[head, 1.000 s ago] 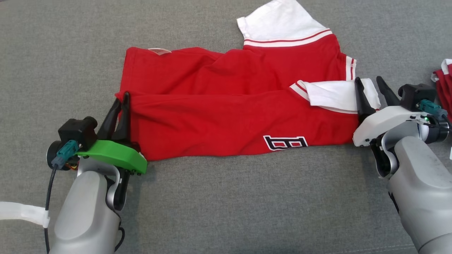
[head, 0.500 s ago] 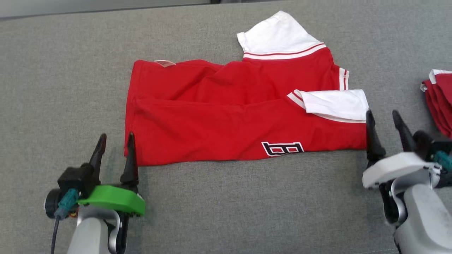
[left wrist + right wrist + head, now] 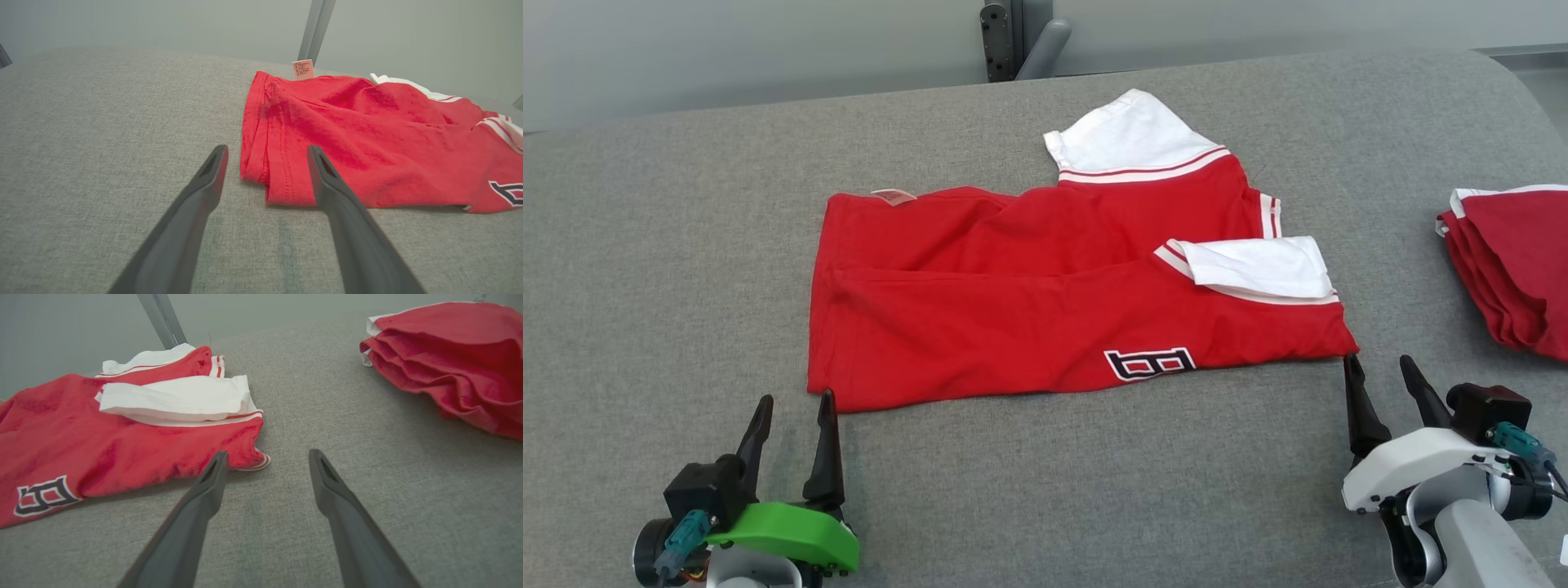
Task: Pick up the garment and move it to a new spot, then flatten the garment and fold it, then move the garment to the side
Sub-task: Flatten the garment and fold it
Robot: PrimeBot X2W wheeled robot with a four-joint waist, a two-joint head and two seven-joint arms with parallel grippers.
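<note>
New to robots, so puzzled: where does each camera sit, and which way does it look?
Head view: on the head, looking forward and down at the garment; left gripper and right gripper at the bottom corners.
Left wrist view: on the left wrist, looking along its fingers at the garment's hem end.
Right wrist view: on the right wrist, along its fingers at the garment's sleeve end and a folded pile.
Both wrist views share the garment's black emblem.

Red fabric shirt (image 3: 1029,302) with white sleeves and striped trim lies flat on grey woven surface (image 3: 686,245), folded lengthwise. Hem to the left, one white sleeve folded on top, black-and-white logo at near edge.
</note>
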